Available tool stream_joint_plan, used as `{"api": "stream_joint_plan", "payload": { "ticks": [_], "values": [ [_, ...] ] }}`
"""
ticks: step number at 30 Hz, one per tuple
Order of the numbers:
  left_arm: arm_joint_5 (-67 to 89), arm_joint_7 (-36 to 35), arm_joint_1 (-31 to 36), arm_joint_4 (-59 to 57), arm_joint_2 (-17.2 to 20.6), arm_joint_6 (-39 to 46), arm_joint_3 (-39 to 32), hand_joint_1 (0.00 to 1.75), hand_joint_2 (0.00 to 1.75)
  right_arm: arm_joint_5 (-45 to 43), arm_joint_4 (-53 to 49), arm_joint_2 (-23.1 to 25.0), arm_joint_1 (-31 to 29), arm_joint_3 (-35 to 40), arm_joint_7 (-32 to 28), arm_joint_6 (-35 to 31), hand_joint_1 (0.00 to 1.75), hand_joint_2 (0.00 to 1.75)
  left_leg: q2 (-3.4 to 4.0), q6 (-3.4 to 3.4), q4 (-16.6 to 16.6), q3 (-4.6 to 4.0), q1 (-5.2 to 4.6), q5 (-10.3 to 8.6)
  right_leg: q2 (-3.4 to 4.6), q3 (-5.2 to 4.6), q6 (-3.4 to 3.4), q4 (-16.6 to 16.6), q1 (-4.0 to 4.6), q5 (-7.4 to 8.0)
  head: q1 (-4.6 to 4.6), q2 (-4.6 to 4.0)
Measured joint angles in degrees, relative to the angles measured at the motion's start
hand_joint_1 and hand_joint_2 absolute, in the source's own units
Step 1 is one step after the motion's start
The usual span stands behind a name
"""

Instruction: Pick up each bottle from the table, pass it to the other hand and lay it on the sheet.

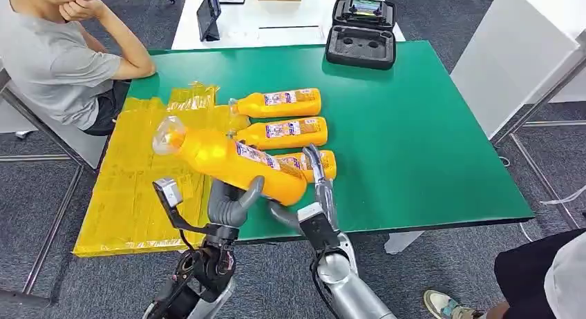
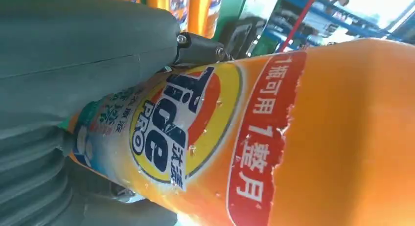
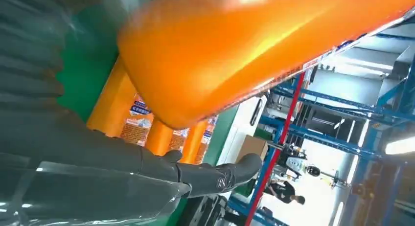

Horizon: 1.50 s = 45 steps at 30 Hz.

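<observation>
I count four orange bottles. One, the held bottle (image 1: 231,161), is off the table and slanted, its clear cap (image 1: 166,134) over the yellow sheet (image 1: 131,195) and its base toward my right hand. My left hand (image 1: 231,203) holds this bottle from underneath, fingers curled up around its lower body; in the left wrist view the thumb and ribbed cover press along the printed label (image 2: 186,133), so the grasp there is firm. My right hand (image 1: 314,195) sits just beside the bottle's base with its fingers spread apart. One long finger (image 1: 314,160) stands up past the base, and in the right wrist view a finger (image 3: 215,177) stretches out below the orange body (image 3: 235,45) with a visible gap between them. I read the right hand as holding nothing, fingers wide.

Three bottles lie on their sides on the green table (image 1: 428,139), beyond my fingers, caps pointing toward the sheet. The far bottle (image 1: 280,103) and the middle bottle (image 1: 283,132) are fully in view. The near bottle (image 1: 314,163) is largely hidden behind the held one and my right fingers.

I count one yellow sheet, crumpled, lying over the table's left edge, with no bottle resting on it.

Elsewhere: one open black case (image 1: 361,32) at the far table edge, one seated person (image 1: 62,63) at the left, and one shoe (image 1: 446,305) on the floor at the lower right.
</observation>
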<state>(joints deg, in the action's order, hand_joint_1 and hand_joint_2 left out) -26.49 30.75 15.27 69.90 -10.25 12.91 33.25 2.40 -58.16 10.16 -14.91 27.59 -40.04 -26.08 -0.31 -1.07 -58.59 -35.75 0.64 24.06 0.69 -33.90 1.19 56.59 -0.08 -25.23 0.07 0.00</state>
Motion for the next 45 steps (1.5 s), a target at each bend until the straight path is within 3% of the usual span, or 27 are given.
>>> {"api": "stream_joint_plan", "payload": {
  "ticks": [17, 37, 45],
  "values": [
    [4.1, 1.3, 0.1, 0.0, 0.1, 3.5, -0.6, 1.75, 1.75, -0.6, -0.3, 0.3, 0.3, -0.9, 0.0, -0.3, 0.0, 1.75, 0.0, 0.0, 0.0, 0.0, 0.0, 0.0, 0.0, 0.0, 0.0, 0.0, 0.0, 0.0, 0.0, 0.0],
    [6.1, 1.8, 1.2, -0.1, 1.0, 7.9, -6.4, 1.75, 1.75, 2.0, 2.4, 1.1, 0.6, 1.3, 0.0, 0.5, 0.0, 1.75, 0.0, 0.01, 0.0, 0.0, 0.01, -0.01, 0.0, 0.0, 0.0, 0.0, 0.0, 0.0, 0.0, 0.0],
    [12.3, 5.7, 2.5, -0.9, 1.0, 16.1, -8.2, 1.75, 1.75, 2.9, 4.0, 1.5, 0.6, 3.1, 0.0, 2.6, 0.0, 1.75, 0.0, 0.01, 0.0, 0.0, 0.0, -0.01, 0.0, 0.0, 0.0, 0.0, 0.0, 0.0, 0.0, 0.0]
  ]
}}
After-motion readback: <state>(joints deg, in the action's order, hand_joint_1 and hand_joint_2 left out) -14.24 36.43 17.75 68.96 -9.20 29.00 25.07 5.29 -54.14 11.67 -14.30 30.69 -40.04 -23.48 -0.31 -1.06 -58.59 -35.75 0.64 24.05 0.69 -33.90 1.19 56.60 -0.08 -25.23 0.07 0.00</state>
